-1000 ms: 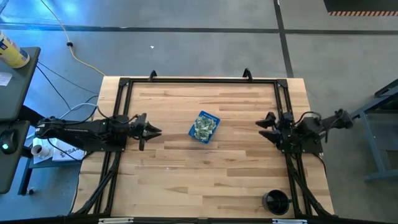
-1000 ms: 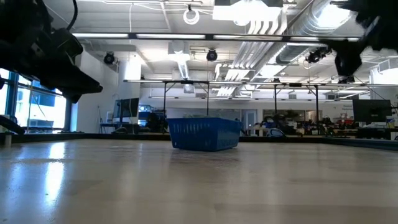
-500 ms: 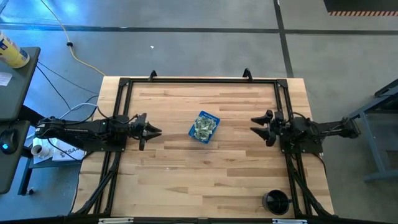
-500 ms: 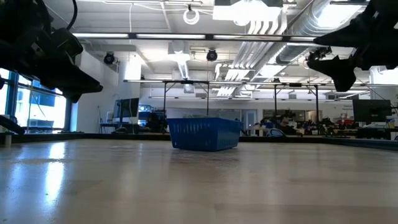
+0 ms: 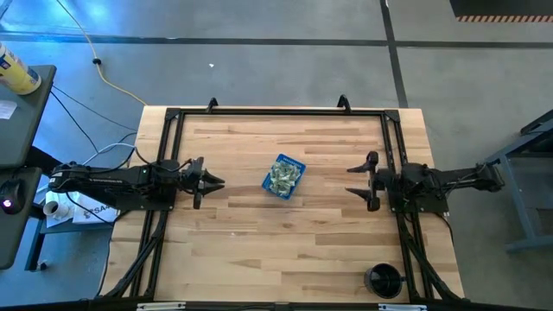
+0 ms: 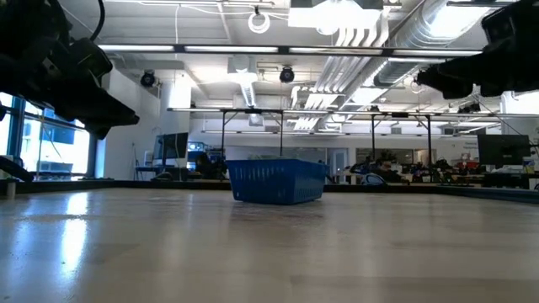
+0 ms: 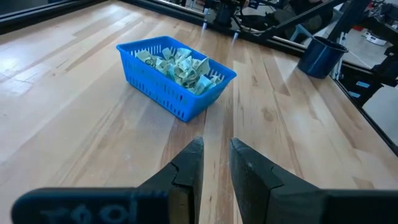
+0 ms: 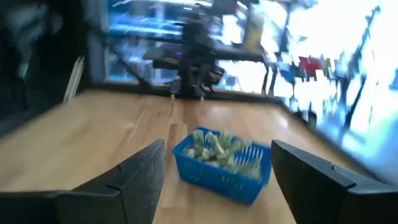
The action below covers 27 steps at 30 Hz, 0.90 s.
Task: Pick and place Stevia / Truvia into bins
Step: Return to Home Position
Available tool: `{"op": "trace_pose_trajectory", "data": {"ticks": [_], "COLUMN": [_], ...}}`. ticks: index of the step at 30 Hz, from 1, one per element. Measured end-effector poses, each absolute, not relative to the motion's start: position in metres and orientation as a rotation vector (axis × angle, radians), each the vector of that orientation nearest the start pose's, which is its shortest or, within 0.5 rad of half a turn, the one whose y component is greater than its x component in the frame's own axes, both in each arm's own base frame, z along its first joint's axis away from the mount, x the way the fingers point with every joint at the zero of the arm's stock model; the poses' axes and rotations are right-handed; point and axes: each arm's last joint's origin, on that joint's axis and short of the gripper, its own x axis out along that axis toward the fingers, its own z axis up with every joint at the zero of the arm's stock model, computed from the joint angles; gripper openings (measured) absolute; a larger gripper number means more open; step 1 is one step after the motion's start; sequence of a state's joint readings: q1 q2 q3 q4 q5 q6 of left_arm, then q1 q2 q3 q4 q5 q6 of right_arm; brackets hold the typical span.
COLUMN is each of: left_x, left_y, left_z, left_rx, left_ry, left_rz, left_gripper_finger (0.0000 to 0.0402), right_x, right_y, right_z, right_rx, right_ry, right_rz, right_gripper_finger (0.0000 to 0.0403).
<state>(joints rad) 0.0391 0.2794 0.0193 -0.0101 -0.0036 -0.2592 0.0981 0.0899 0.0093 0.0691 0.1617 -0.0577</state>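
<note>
The blue bin (image 5: 284,176) stands on its base at the table's middle, filled with pale green and white Stevia / Truvia sachets (image 7: 180,64). It also shows in the low view as the bin (image 6: 276,181) and in the right wrist view as the bin (image 8: 221,163). My left gripper (image 5: 213,182) hovers left of the bin and points at it; in its wrist view the left gripper (image 7: 216,163) is open by a narrow gap. My right gripper (image 5: 361,181) hovers right of the bin, level and facing it. The right gripper (image 8: 217,149) is wide open.
A round dark blue cup (image 5: 384,279) stands at the table's near right corner, also seen as the cup (image 7: 320,55). A black frame (image 5: 276,111) runs around the table's edges. Bare wood lies between each gripper and the bin.
My right gripper has reached toward the table's left, closer to the bin. It has levelled out and rolled about its own axis, so its fingers now stand apart along the near-far line. The bin and sachets have not moved.
</note>
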Motion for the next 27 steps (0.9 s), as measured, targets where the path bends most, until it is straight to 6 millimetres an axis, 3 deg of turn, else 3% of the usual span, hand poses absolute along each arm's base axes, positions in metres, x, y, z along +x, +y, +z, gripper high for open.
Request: {"op": "trace_pose_trajectory", "data": {"ticks": [4, 12, 27], "left_x": [0.1115, 0.1115, 0.1115], "left_y": [0.0045, 0.0045, 0.0045], "left_z": [0.1455, 0.1455, 0.1455], "left_rx": [-0.262, -0.262, -0.262], "left_ry": [0.263, 0.263, 0.263], "left_rz": [0.078, 0.078, 0.078], "left_gripper_finger": [0.0111, 0.0111, 0.0111], "right_x": [0.1020, 0.1028, 0.1028], "right_y": [0.0060, -0.0001, -0.0003], "right_z": [0.1678, 0.1625, 0.1620], "right_rx": [-0.218, -0.025, -0.028], "right_ry": [-0.004, 0.049, 0.055], "right_rz": [-0.017, -0.056, -0.053], "right_gripper_finger": [0.0278, 0.0277, 0.0278]}}
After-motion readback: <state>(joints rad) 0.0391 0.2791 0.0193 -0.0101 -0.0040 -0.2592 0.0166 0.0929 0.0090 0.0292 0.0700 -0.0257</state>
